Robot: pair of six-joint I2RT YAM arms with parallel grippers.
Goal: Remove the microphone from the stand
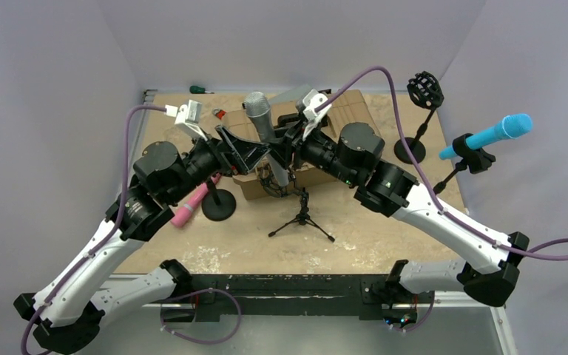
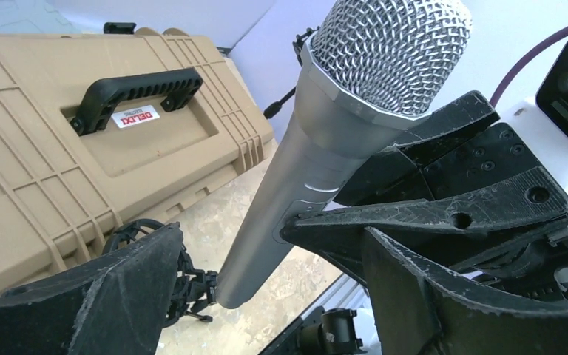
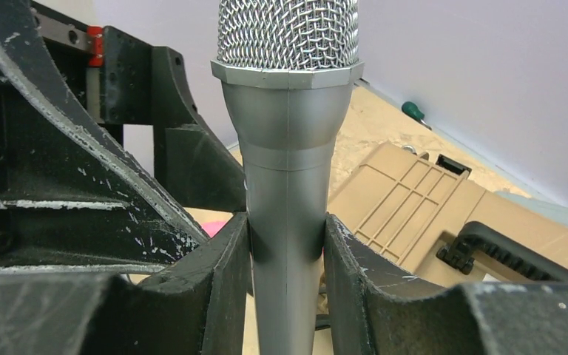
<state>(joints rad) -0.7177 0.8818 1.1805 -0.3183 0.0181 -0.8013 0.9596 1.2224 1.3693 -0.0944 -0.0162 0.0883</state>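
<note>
The silver metal microphone (image 3: 288, 185) has a smooth, satin barrel and a shiny woven wire-mesh head (image 3: 288, 33). The black plastic fingers (image 3: 207, 274) of the right gripper (image 3: 287, 288) look matt and grainy, with edges scuffed whitish. The left gripper (image 2: 266, 259) shows the same rough texture. The tan ribbed plastic case (image 2: 37, 170) is matt, with a black plastic handle (image 2: 137, 92) and a glossy white label (image 2: 136, 117). The sandy tabletop (image 1: 370, 222) looks rough and mottled.
</note>
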